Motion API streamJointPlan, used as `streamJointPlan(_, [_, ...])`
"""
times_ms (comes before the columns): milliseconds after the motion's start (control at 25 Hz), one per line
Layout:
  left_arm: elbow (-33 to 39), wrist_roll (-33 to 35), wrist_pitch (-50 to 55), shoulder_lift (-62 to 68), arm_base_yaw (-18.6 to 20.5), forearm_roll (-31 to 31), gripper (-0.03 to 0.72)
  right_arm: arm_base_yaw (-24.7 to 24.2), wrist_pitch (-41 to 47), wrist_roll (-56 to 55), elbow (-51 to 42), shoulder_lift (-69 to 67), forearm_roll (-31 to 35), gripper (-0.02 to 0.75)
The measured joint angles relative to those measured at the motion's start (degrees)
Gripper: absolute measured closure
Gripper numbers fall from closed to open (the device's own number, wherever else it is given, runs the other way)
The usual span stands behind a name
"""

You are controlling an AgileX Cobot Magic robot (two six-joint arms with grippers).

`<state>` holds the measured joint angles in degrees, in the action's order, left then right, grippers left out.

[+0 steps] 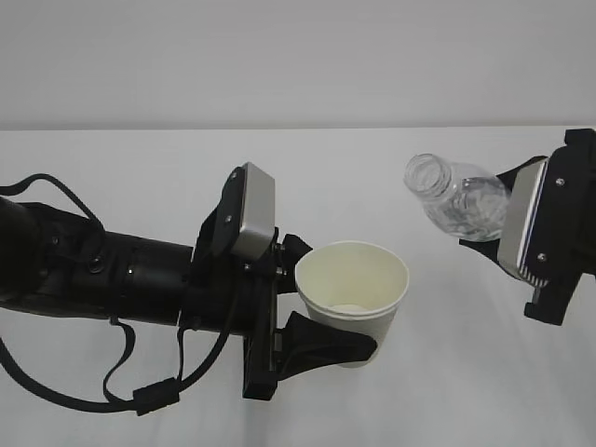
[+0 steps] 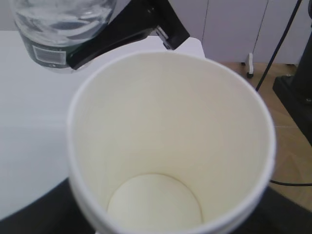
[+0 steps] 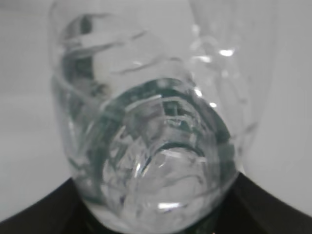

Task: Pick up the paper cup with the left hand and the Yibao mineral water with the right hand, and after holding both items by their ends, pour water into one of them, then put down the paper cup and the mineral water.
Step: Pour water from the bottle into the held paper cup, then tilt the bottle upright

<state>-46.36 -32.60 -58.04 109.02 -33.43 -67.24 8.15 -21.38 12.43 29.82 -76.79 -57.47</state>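
Right wrist view: bottle [image 3: 156, 146] blurred, cropped.

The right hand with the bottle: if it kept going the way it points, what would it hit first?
Probably the paper cup held by the left hand; the right hand points left, though its bottle may pass above the rim.

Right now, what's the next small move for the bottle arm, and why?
Probably shift the bottle left until its mouth sits over the cup. The bottle is tilted with its open neck toward the cup, but still off to the right of the rim, so water would miss.
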Motion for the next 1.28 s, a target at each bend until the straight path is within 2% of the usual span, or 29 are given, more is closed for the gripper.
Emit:
streamJointPlan(480, [0.00,0.19,0.00,0.00,-0.11,-0.08,0.200,0.00,0.00,4.35,0.00,0.00,0.00,0.293])
streamJointPlan(720, [-0.27,0.47,1.12,0.00,-2.19,-0.08,0.200,0.00,0.00,6.81,0.00,0.00,0.00,0.293])
streamJointPlan(960, [-0.31,0.59,1.81,0.00,-2.30,-0.08,0.201,0.00,0.00,8.33,0.00,0.00,0.00,0.293])
streamJointPlan(1280, [-0.58,1.19,1.91,0.00,-2.30,1.10,0.201,0.00,0.26,9.38,0.24,0.00,-2.34,0.293])
